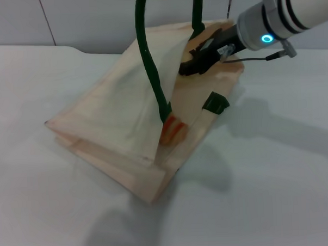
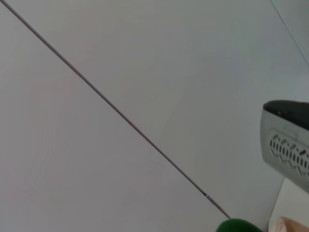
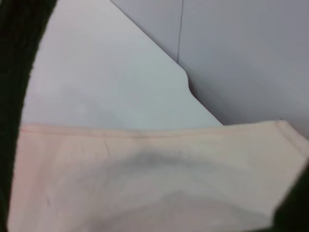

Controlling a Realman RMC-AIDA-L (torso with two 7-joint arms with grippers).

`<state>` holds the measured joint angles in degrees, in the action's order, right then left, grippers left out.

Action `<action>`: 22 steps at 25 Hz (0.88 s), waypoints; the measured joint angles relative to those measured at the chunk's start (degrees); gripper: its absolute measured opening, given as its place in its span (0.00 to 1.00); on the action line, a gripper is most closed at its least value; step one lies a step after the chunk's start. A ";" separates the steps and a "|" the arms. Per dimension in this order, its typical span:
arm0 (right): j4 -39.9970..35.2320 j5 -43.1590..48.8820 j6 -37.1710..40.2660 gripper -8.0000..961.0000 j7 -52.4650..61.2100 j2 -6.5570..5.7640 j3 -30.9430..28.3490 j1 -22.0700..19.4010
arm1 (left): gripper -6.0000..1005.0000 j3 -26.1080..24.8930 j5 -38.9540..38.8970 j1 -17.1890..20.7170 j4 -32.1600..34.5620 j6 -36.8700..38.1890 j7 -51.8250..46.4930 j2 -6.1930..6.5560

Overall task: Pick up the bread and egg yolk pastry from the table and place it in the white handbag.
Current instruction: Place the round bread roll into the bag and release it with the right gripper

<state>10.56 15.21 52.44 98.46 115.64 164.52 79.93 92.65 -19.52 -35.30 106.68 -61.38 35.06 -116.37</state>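
Counts, head view: 1 white handbag (image 1: 125,108), lying on 1 table (image 1: 275,178). 2 green rope handles (image 1: 150,63) in sight, both running up out of view. 1 green tab (image 1: 215,103) visible on the bag's side. 1 bread (image 1: 172,131), only its orange-ridged end showing at the bag mouth. 1 arm in view, the right one, with 1 claw (image 1: 196,59) at the bag's opening. Egg yolk pastry: 0 visible.
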 joint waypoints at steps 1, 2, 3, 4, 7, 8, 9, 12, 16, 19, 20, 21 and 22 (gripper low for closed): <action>-0.56 -0.05 -0.59 0.44 -0.28 0.00 -0.09 -0.02 | 0.13 0.00 -0.02 0.00 0.00 -0.02 0.00 0.00; -1.29 -0.05 -1.44 0.44 -0.51 0.01 -0.08 -0.04 | 0.13 0.00 -0.03 0.00 0.01 -0.02 0.00 0.00; -1.96 -0.07 -2.16 0.44 -0.66 0.03 -0.04 -0.07 | 0.14 0.00 -0.03 0.00 0.02 -0.03 0.00 0.00; -2.70 -0.04 -3.24 0.44 -0.69 0.08 0.03 -0.14 | 0.14 0.00 -0.03 0.00 0.02 -0.03 0.00 0.00; -3.67 0.25 -5.53 0.44 -0.39 0.26 0.11 -0.38 | 0.15 -0.01 0.09 0.00 0.02 -0.05 0.00 0.00; -3.82 0.30 -5.97 0.44 -0.26 0.28 0.11 -0.52 | 0.16 -0.01 0.15 0.02 0.02 -0.05 0.00 0.00; -3.88 0.28 -6.22 0.44 -0.21 0.31 0.07 -0.73 | 0.16 -0.02 0.19 0.05 0.02 -0.05 0.00 0.00; -4.01 0.02 -7.33 0.43 -0.10 0.31 -0.11 -1.18 | 0.17 -0.02 0.33 0.27 0.01 0.13 0.01 0.00; -4.04 -0.03 -7.96 0.42 0.10 0.25 -0.14 -1.51 | 0.19 -0.02 0.44 0.40 -0.23 0.39 0.01 0.00; -3.98 0.08 -7.99 0.52 0.23 0.22 -0.16 -1.74 | 0.20 -0.02 0.49 0.45 -0.31 0.46 0.01 0.00; -3.92 0.13 -7.97 0.55 0.40 0.21 -0.13 -1.81 | 0.20 -0.04 0.49 0.53 -0.32 0.48 0.01 0.00; -3.83 0.20 -7.82 0.59 0.64 0.21 -0.04 -1.88 | 0.21 -0.13 0.50 0.68 -0.33 0.50 0.01 0.00; -3.72 0.33 -7.57 0.61 0.94 0.20 0.05 -2.01 | 0.21 -0.23 0.51 0.80 -0.34 0.52 0.01 0.00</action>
<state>6.84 15.54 44.88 99.40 115.84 164.56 77.93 92.42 -19.01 -34.50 106.34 -60.86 35.06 -116.37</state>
